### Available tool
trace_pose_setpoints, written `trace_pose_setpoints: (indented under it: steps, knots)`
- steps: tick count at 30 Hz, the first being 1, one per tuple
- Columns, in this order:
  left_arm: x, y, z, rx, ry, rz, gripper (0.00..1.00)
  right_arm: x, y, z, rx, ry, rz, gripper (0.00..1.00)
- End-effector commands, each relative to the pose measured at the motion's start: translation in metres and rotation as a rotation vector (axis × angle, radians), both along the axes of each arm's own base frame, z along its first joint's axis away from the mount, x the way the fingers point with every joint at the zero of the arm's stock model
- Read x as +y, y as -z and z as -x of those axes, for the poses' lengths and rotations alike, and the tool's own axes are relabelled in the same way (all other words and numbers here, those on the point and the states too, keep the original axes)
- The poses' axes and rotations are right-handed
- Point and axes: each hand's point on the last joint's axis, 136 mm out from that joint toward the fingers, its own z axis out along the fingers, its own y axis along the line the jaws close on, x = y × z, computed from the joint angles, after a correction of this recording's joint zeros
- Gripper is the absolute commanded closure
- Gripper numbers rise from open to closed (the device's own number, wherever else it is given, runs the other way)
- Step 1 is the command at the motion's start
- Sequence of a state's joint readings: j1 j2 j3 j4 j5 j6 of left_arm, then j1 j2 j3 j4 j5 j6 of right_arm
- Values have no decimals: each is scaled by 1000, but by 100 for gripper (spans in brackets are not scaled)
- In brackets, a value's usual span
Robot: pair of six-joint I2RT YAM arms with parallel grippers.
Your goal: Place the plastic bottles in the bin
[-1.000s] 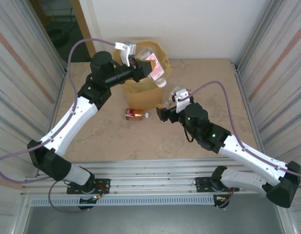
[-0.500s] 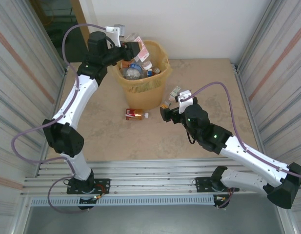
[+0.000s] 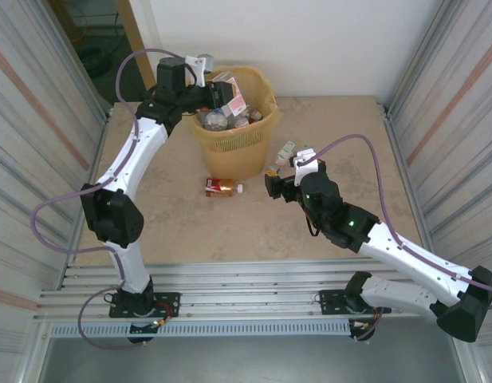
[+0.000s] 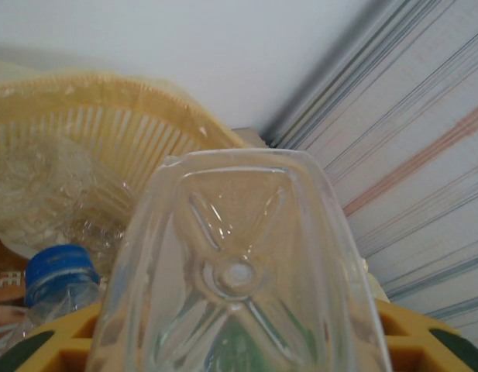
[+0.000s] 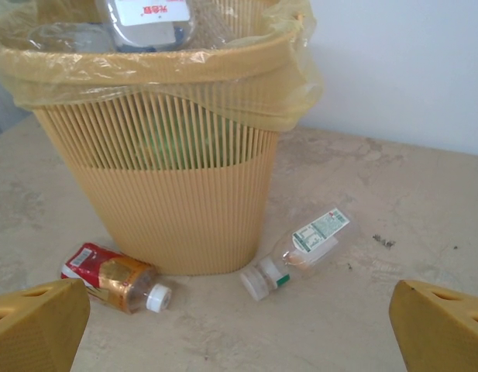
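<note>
Table: beige slab with corrugated walls left and right and a white wall at the far side.
Left arm: rises from the near left base, elbow out to the left, forearm running far and rightward to the bin's rim.
Right arm: comes from the near right corner and reaches leftward to the table's middle, wrist aimed at the bin.
Bin: upright at the far centre of the table. The right wrist view gives its ribbed front wall and the yellow liner folded over the rim. The left wrist view gives the inside of the far wall.
Left gripper: over the bin's left rim, clamped on the held bottle. The top view shows the bottle's red label. The left wrist view shows yellow fingers on either side of its clear moulded base.
Right gripper: high over the table near the bin's near right side, jaws spread wide, holding nothing.
Binned bottles: heaped inside, up near the rim. The left wrist view shows a blue-capped bottle among them.
Red-label bottle: on its side on the table just in front of the bin, white cap pointing right.
Clear bottle: on its side on the table just right of the bin. The right wrist view shows its white-and-green label, with the white cap nearest the gripper.
</note>
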State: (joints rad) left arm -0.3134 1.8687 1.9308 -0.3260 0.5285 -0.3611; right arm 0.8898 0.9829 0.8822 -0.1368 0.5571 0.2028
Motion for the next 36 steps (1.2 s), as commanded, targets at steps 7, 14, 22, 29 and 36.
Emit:
trace_pose_setpoints:
  steps: [7,14,22,29,36]
  knots:
    - [22,8,6,-15,-75,-126,58,-8,4,-4,19,42,-28,2]
    - [40,19,2,-18,-154,-228,42,-7,4,-4,23,37,-36,2]
    - [55,17,-5,-50,-233,-292,26,-6,3,-4,26,31,-45,2]
    - [52,10,-6,-90,-231,-299,19,-1,10,-9,43,24,-28,2]
    - [27,8,0,-123,-165,-325,11,0,7,-11,43,28,-33,2]
